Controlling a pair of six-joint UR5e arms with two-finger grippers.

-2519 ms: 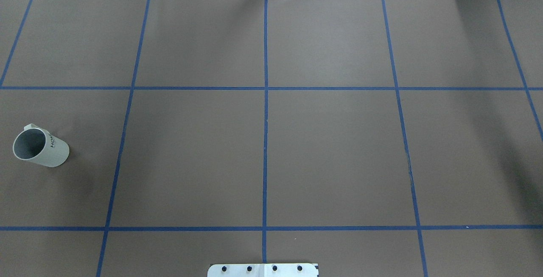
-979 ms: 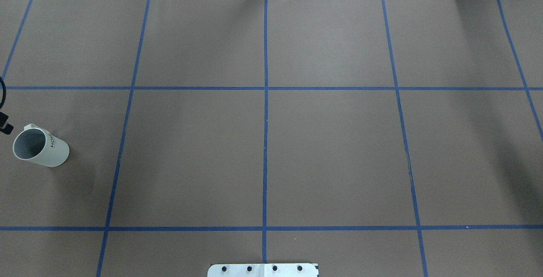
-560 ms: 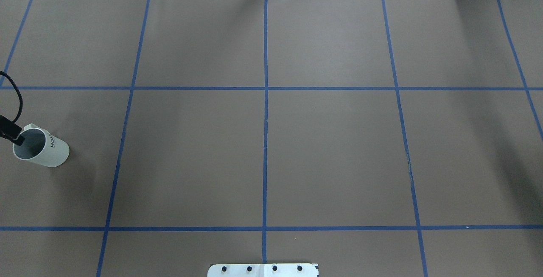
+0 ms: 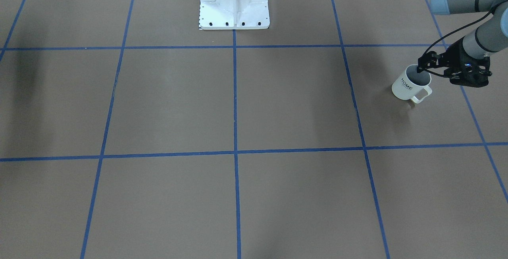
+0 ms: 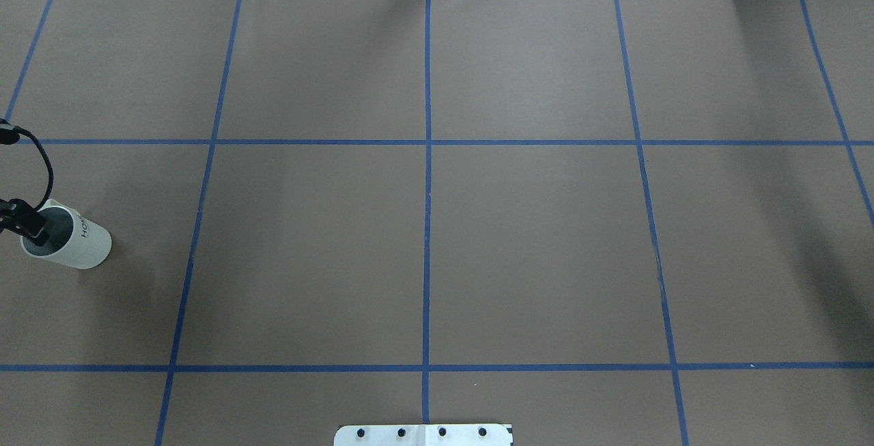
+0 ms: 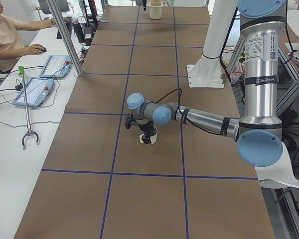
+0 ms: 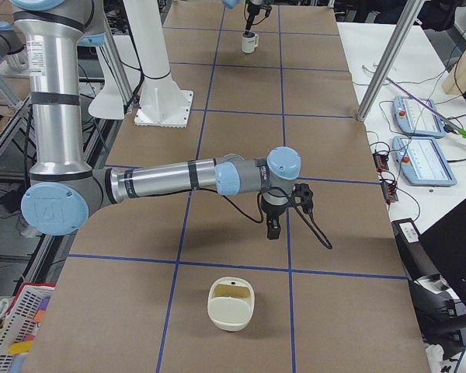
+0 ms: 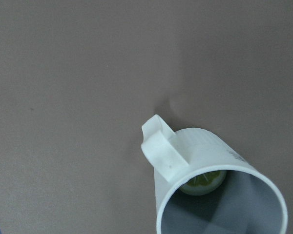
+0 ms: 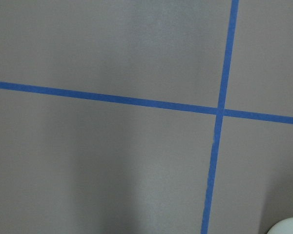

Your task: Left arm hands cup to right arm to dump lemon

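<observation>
hidden first: the left arm (image 4: 486,35) is cut by the frame edge in the front and overhead views, and from overhead you get only the black tip of the left jaws and a cable loop (image 5: 50,171) at the cup (image 5: 85,249). the left jaws sit at the cup's rim on its outer side, one finger over the grey mouth; how far apart they stand you cannot tell, and the left wrist view shows no finger at all. that view cuts the cup off at the bottom; the lemon (image 8: 205,180) lies inside on the floor of it, half covered by the rim beside the handle. the cup stands upright on the desk (image 4: 278,104), far out on the robot's left, in the middle row of blue tape (image 4: 235,92) squares. the right arm (image 7: 163,180) shows plainly only from the right-end camera, right jaws pointing down over the desk, well apart from the cup; wide or narrow, you cannot tell. near it lies a cream container (image 7: 231,303); a white sliver (image 9: 289,226) at the right wrist view's corner is too little to name.
</observation>
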